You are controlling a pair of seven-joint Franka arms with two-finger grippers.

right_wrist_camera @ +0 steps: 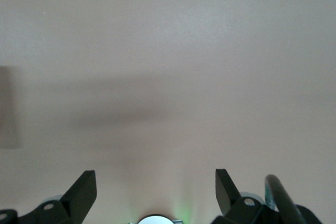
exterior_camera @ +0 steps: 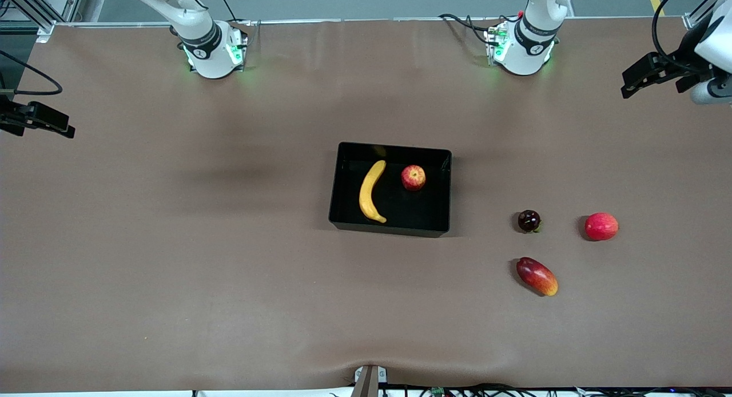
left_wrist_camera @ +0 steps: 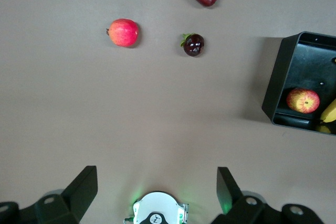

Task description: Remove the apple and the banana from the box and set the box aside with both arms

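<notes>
Nothing done yet: banana (exterior_camera: 372, 191) and apple (exterior_camera: 413, 177) both lying inside the box (exterior_camera: 390, 227), apart from each other, box mid-table. Left to do: lift out both fruits, then shift the box aside with both arms. Left gripper (left_wrist_camera: 157, 190) spread wide and empty, high over the table at the left arm's end, already moving; right gripper (right_wrist_camera: 156, 190) likewise spread and empty over bare table at the right arm's end. No readable brand, label or writing anywhere.

Even overhead light, soft shadows, sharp focus.
</notes>
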